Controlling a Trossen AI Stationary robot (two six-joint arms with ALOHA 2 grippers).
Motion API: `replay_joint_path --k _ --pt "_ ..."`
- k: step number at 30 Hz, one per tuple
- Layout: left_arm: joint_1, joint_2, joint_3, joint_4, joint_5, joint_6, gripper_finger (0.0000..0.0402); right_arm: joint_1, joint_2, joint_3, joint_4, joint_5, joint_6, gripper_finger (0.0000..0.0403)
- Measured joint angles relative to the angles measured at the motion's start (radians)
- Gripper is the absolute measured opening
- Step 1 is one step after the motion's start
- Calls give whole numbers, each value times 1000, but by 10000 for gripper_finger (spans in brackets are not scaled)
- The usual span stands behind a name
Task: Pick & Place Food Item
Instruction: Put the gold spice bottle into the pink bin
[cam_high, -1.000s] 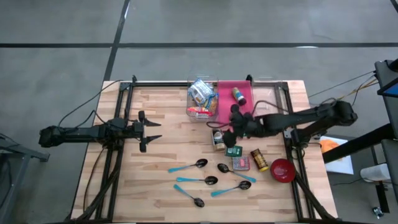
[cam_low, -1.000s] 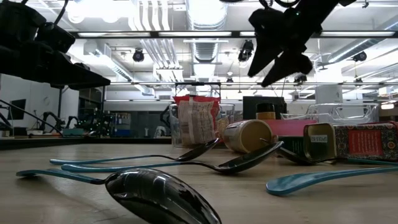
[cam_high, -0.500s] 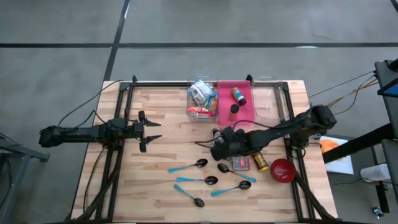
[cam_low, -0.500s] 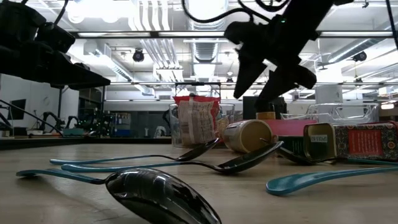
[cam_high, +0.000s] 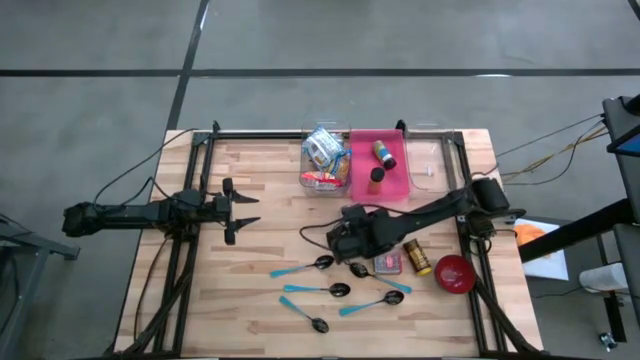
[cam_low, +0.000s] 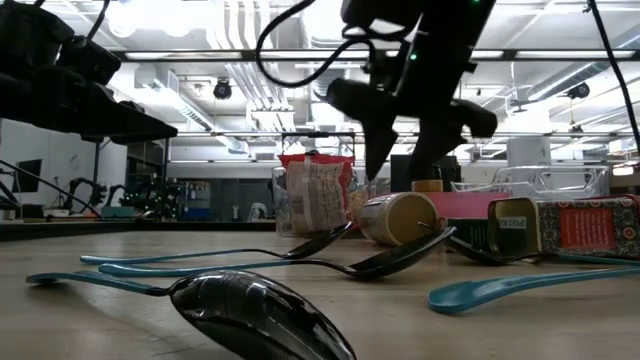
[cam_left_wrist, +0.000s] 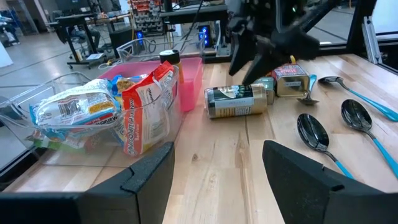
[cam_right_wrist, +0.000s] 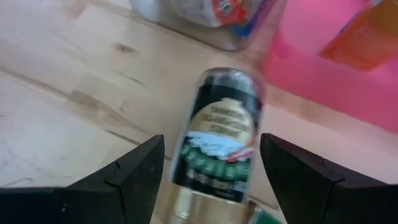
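right gripper (cam_right_wrist: 211, 186): fingers spread apart, nothing held, hovering above the can | can (cam_right_wrist: 221, 137): on its side on the wooden surface (cam_high: 260, 180), between the finger lines, beside the pink bin (cam_high: 392, 165) and clear snack bin (cam_high: 322, 160) | left gripper (cam_high: 243, 210): parted, empty, waiting well apart at the left

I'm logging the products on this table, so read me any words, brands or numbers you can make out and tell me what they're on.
No text can be read for certain.
Dark can lying on its side: label lettering there, too blurred to read.
Snack bags in the clear bin: printing visible, too small to read.
Red tin: patterned label, no readable words.
Green tin: label too small to read.
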Motion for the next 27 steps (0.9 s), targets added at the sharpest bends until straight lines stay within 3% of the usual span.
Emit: replay_joint_path --k 9,27 --pt "0 0 0 0 0 0 244 2 64 31 6 2 19 263" --pt "0 0 0 0 0 -3 244 7 67 25 -4 -1 34 263"
